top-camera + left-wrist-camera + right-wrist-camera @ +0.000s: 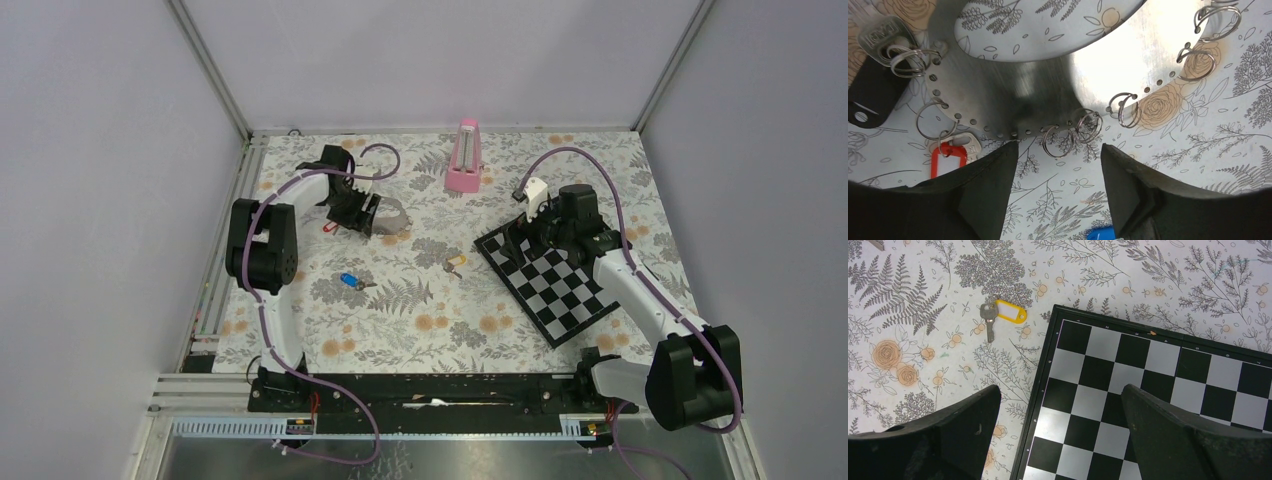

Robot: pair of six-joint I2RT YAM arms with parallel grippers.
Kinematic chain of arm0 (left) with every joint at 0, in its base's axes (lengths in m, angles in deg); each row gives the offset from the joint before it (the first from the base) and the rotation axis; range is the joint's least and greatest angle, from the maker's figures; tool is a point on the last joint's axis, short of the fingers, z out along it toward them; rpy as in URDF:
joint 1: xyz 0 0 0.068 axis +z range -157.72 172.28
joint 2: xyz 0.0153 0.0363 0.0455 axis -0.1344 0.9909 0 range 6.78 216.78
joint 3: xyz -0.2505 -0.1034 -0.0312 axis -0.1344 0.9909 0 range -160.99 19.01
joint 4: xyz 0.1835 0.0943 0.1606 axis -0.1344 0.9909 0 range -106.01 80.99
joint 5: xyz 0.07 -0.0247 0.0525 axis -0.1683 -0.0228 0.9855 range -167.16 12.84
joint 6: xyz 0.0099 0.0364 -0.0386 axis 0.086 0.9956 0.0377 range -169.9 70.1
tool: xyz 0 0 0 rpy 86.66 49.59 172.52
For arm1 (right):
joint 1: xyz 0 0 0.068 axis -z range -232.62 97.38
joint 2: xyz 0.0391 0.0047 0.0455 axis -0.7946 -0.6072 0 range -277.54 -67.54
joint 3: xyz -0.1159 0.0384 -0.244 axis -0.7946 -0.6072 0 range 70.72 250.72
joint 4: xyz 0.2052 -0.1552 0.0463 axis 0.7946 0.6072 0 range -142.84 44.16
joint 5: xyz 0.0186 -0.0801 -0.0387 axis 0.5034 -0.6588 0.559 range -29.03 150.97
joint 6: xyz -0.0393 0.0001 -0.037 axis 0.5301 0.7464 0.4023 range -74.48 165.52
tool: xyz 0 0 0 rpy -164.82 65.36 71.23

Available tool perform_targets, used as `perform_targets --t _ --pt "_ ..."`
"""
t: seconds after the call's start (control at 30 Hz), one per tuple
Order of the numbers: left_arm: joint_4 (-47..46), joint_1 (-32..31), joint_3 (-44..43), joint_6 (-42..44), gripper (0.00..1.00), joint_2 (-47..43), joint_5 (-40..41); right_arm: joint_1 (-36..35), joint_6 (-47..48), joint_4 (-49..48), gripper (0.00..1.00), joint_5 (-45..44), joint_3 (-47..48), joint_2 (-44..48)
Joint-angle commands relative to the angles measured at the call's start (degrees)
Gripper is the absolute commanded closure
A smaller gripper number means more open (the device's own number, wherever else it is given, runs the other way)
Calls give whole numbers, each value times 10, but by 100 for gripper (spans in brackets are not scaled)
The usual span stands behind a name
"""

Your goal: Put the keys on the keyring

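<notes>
Currently we judge the step to be the approach to the keyring [998, 100]; no key is picked up yet. The left gripper [1058, 195] hovers at the far left of the table, its fingers apart and grasping nothing, with their tips just short of the strap's edge. The strap is a flat grey band with a dull sheen, curved into a loop and punched with a row of small holes. Thin silver split rings [1058, 142] hang from the holes. A red tag [948, 157] and a black tag [870, 95] are already attached to rings.

The blue key [350, 281] lies loose on the floral cloth [420, 320], nearer than the strap. The yellow key [1003, 314] lies near the centre, just left of the chessboard [1148, 375]. Its tag is glossy plastic and its blade plain metal.

The right gripper [1058, 440] hangs over the board's left edge, fingers wide apart and empty.

Next move, in our judgement: pin one ring steady, then fetch a key. The rings are thin and springy, so alignment will be tight.
</notes>
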Motion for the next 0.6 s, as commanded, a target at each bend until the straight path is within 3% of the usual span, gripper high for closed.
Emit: perform_targets --t 0.0,0.57 --pt "-1 4 9 -20 34 -35 -20 1 14 -7 1 -7 -4 1" --pt "-21 38 14 -131 57 0 -27 1 21 -6 1 -6 -10 2"
